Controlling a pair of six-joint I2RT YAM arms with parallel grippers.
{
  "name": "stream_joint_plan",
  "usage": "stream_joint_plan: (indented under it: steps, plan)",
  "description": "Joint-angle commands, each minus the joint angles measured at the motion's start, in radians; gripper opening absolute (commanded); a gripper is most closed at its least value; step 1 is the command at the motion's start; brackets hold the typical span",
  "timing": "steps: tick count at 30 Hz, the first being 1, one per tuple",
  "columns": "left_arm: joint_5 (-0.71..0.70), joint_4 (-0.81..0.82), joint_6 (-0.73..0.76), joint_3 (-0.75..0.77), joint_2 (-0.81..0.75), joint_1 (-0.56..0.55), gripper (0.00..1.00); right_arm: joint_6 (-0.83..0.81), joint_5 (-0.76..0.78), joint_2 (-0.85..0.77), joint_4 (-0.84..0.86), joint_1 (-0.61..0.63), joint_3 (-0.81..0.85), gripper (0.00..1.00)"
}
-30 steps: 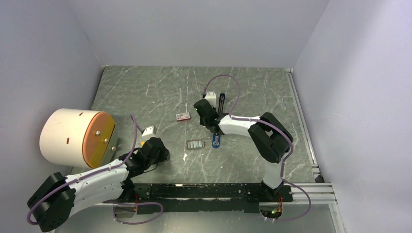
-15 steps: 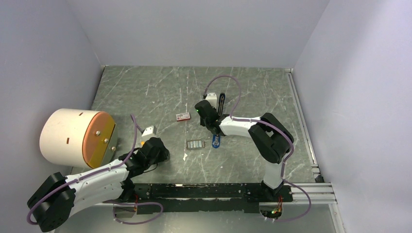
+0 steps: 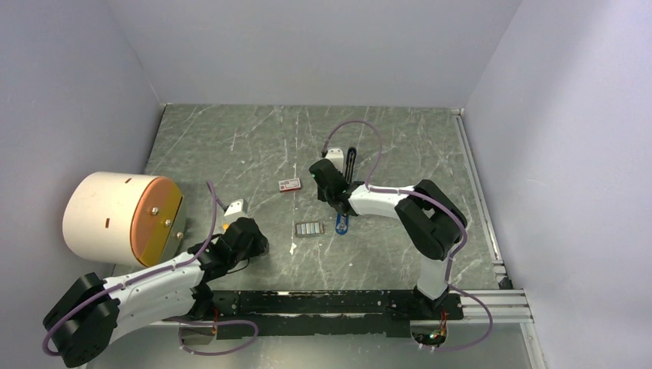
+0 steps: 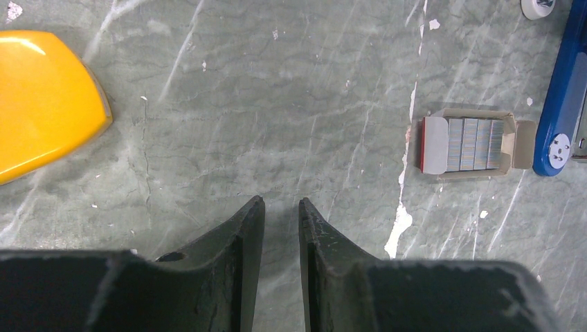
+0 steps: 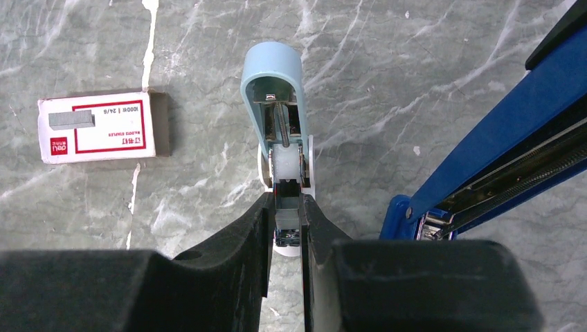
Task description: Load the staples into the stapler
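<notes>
- Left jaws: a narrow gap between them, nothing held, over the green marbled desk (image 4: 277,104).
- Right jaws: around a small grey strip of staples at the open pale blue stapler.
- Flat grey metallic staples (image 4: 471,144) lie in an open card tray (image 4: 509,145) on the desk, just beside the slim bright blue stapler (image 4: 562,90).

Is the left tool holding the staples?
No, the staples lie in an open tray on the table, apart from the empty left tool.

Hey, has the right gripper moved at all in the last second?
Yes, slightly. In the top view the right gripper has edged rightward, away from the red-and-white box, which has stayed put.
</notes>
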Motion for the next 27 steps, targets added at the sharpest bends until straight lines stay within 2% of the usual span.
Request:
stream_joint_plan:
  steps: [1,5,12,18,23,27]
  plan:
    - [0.007,0.031,-0.007,0.021,-0.007,0.005,0.31,-0.008,0.0,-0.025,-0.014,-0.005,-0.013,0.22]
    - [0.007,0.029,-0.007,0.02,-0.011,0.006,0.31,-0.011,0.002,-0.015,-0.021,-0.005,-0.002,0.24]
    - [0.007,0.029,-0.006,0.021,-0.011,0.006,0.31,-0.017,0.003,-0.018,-0.045,-0.005,0.033,0.34]
    - [0.009,0.028,-0.006,0.03,-0.009,0.005,0.31,-0.024,0.002,-0.064,-0.083,-0.005,0.069,0.38]
    - [0.019,0.033,0.0,0.038,-0.016,0.005,0.35,-0.029,-0.011,-0.116,-0.117,-0.007,0.089,0.41]
    - [0.041,0.048,0.018,0.05,-0.023,0.005,0.45,-0.042,-0.039,-0.144,-0.166,-0.008,0.118,0.44]
